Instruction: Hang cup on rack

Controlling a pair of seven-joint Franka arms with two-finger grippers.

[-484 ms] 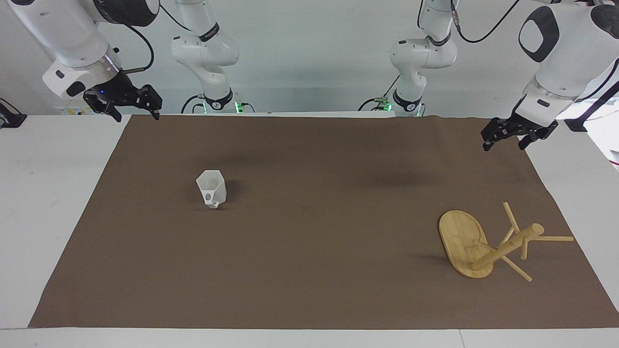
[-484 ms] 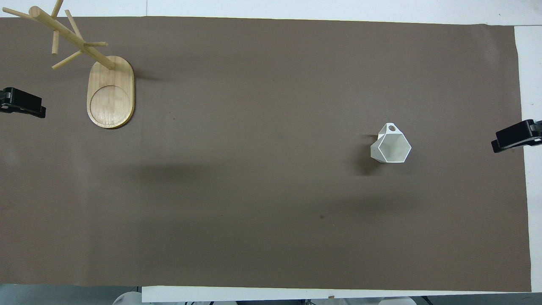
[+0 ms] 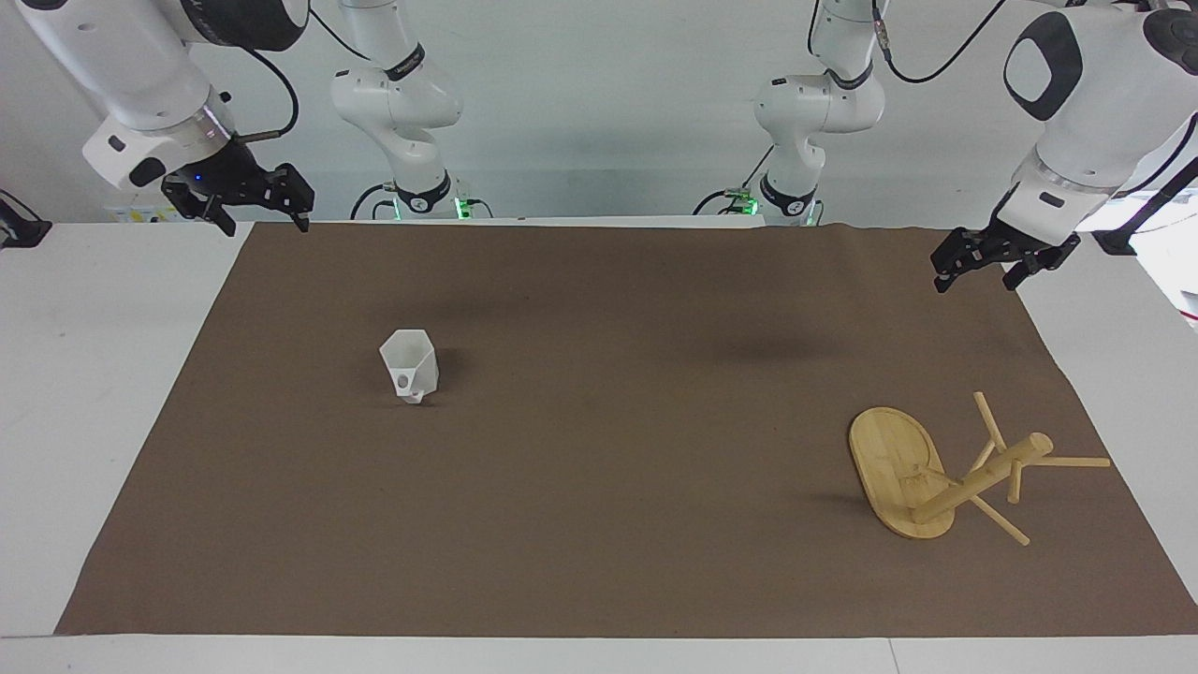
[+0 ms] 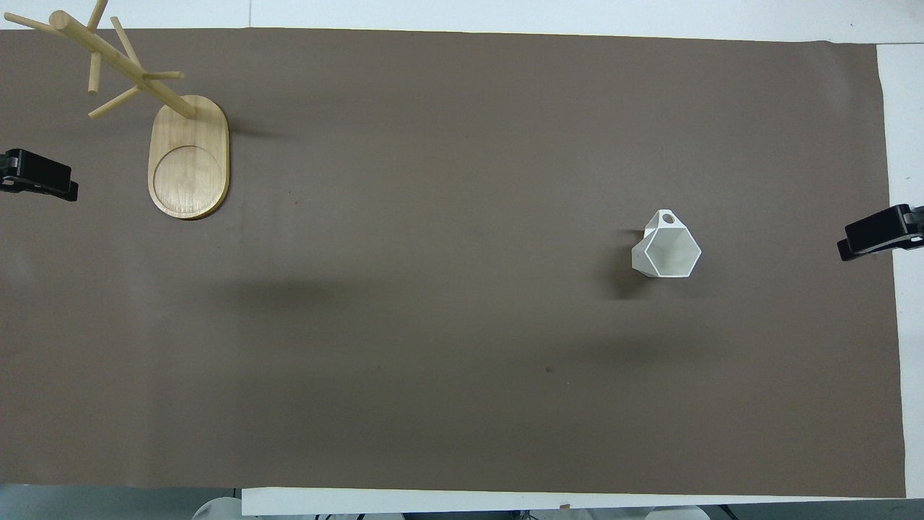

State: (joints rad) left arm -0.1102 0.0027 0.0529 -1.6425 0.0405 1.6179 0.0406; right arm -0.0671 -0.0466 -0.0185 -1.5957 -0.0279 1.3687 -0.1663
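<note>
The white faceted cup (image 3: 410,365) stands upright on the brown mat (image 3: 599,524), toward the right arm's end; it also shows in the overhead view (image 4: 668,249). Its handle points away from the robots. The bamboo rack (image 3: 898,468) stands on its oval base toward the left arm's end, farther from the robots than the cup, and its pegs are bare; it also shows in the overhead view (image 4: 189,166). My right gripper (image 3: 263,223) is open and empty, raised over its end's mat edge (image 4: 877,235). My left gripper (image 3: 973,279) is open and empty, raised over its end's mat edge (image 4: 36,177).
The brown mat (image 4: 462,361) covers most of the white table (image 3: 84,374). White table strips border the mat at both ends. Nothing else lies on the mat between the cup and the rack.
</note>
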